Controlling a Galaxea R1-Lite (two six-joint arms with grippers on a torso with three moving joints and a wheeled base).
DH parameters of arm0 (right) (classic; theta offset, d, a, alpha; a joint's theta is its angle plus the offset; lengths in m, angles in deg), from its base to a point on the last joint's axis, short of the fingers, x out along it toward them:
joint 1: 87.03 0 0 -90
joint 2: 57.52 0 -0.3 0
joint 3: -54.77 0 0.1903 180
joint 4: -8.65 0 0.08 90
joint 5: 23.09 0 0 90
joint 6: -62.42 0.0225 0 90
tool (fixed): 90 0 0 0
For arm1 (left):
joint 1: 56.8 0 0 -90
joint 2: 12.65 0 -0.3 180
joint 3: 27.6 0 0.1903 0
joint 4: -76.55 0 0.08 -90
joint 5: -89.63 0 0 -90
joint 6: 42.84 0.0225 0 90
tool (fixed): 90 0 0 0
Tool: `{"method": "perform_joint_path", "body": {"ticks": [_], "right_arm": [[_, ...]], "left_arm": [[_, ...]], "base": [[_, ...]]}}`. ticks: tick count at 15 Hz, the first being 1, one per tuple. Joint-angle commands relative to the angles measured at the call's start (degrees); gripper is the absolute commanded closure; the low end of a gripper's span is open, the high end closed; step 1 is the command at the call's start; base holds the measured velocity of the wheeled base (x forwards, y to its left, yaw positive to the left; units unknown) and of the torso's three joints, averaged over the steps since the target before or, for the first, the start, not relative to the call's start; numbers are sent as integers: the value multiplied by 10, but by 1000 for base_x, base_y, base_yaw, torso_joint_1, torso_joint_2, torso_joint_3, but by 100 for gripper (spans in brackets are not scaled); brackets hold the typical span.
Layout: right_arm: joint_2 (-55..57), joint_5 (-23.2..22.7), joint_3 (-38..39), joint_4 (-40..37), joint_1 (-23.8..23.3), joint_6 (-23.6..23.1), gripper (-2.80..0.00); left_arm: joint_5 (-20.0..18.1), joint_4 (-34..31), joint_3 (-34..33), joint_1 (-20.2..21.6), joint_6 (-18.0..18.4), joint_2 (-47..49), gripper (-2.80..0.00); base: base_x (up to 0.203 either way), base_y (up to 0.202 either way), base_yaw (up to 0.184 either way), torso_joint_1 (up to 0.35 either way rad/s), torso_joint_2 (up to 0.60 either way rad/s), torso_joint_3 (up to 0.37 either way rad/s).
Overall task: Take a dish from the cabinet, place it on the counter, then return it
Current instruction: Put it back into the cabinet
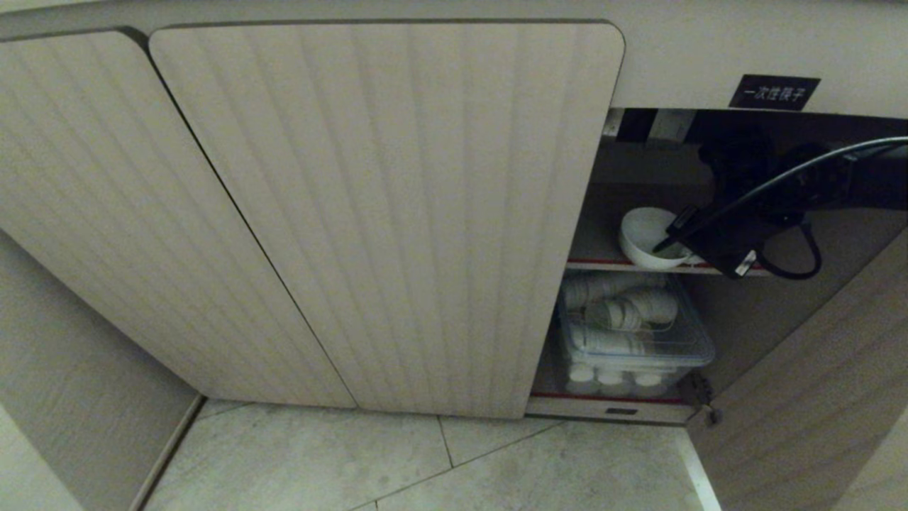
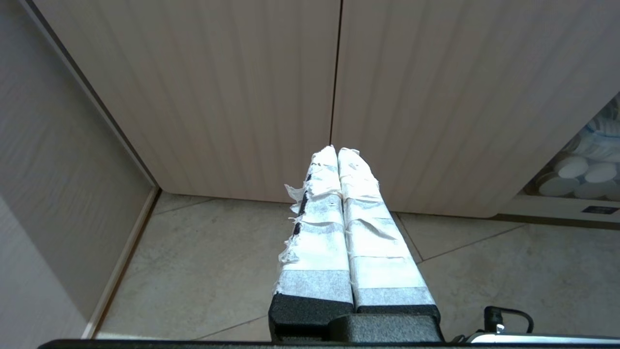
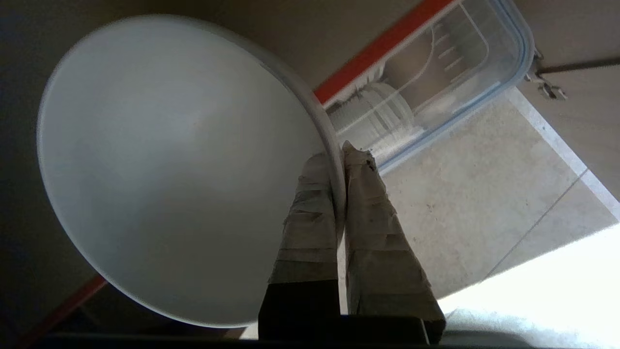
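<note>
A plain white round bowl [image 1: 644,238] sits tilted at the red-edged upper shelf [image 1: 603,264] of the open beige cabinet [image 1: 383,213].

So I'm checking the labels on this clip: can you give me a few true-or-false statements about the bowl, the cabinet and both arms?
1. The right gripper pinches the rim of the small white round ceramic bowl. True.
2. The bowl sits on the lower shelf. False: it is at the red-edged upper shelf.
3. The left gripper is open. False: its fingers are shut, holding nothing.
4. A clear plastic box of white cups sits below. True.
</note>
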Motion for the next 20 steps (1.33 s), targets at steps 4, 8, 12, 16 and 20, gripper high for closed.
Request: {"method": "perform_joint_path", "body": {"ticks": [4, 8, 12, 16, 20], "right_arm": [[27, 6, -38, 0, -2, 3, 0], [45, 9, -69, -2, -2, 3, 0], [54, 21, -71, 6, -2, 5, 0], [61, 30, -71, 28, -1, 25, 0], [63, 36, -71, 48, -1, 26, 0]], "left_arm": [[0, 0, 0, 0, 0, 0, 0], [1, 0, 0, 0, 0, 0, 0], [0, 0, 0, 0, 0, 0, 0], [1, 0, 0, 0, 0, 0, 0], [1, 0, 0, 0, 0, 0, 0]], "base": [[0, 0, 0, 0, 0, 0], [0, 0, 0, 0, 0, 0], [0, 0, 0, 0, 0, 0], [0, 0, 0, 0, 0, 0], [0, 0, 0, 0, 0, 0]]}}
